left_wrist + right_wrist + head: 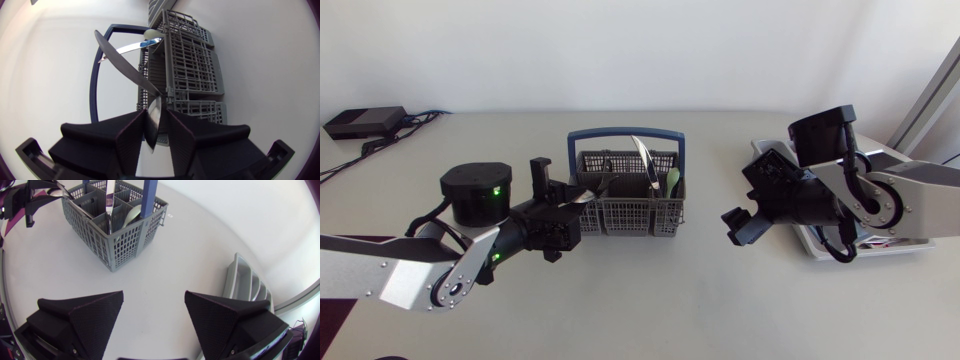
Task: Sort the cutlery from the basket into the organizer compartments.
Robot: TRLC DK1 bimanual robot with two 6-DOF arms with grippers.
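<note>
The grey cutlery basket (655, 215) with a blue handle stands mid-table and holds several pieces. One silver piece (153, 125) leans out over its left rim, between the fingers of my left gripper (576, 205). Those fingers (131, 142) stand close on both sides of it, with a thin gap still showing. A dark knife blade (125, 62) and a shiny piece (132, 47) stick up in the basket (192, 65) ahead. My right gripper (732, 228) hangs open and empty right of the basket (120, 240). The grey organizer (245, 280) lies beside it.
The organizer (810, 243) sits at the table's right, mostly under my right arm. A black box with cables (360, 122) lies at the far left corner. Bare tabletop lies between basket and organizer and along the front.
</note>
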